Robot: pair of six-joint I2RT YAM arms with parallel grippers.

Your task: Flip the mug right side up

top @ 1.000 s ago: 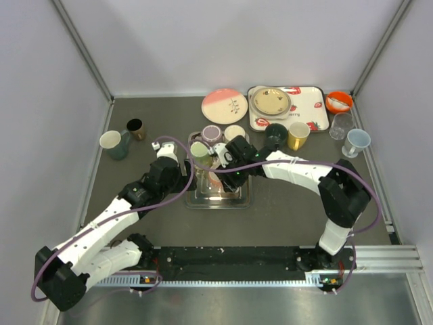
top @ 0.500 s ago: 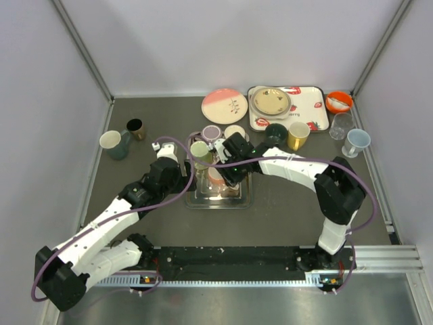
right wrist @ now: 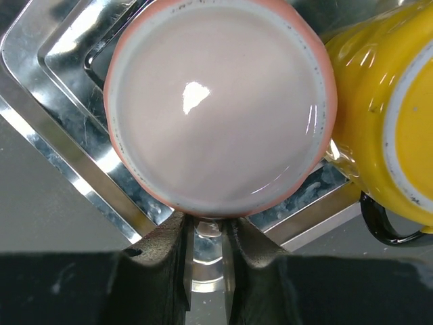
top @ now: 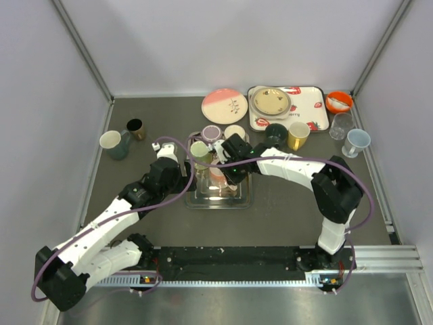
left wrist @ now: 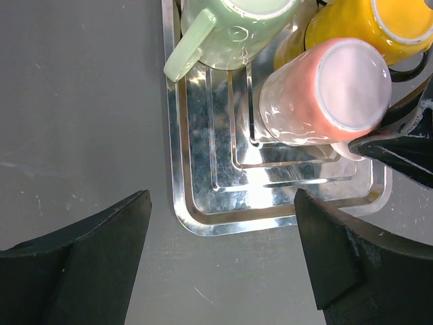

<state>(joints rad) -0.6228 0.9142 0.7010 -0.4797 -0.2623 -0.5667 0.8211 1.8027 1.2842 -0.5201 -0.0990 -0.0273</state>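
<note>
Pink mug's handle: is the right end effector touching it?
Touching. The right wrist view shows the fingers of the right end effector pressed against both sides of the handle of the pink mug, with no gap.

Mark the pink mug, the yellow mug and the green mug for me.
pink mug (right wrist: 220, 108), right wrist view, middle of its upturned base.
yellow mug (right wrist: 362, 115), right wrist view, its side wall.
green mug (left wrist: 230, 30), left wrist view, its body.

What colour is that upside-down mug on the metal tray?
The mug is salmon pink with a whitish base; clearest in the right wrist view.
</note>
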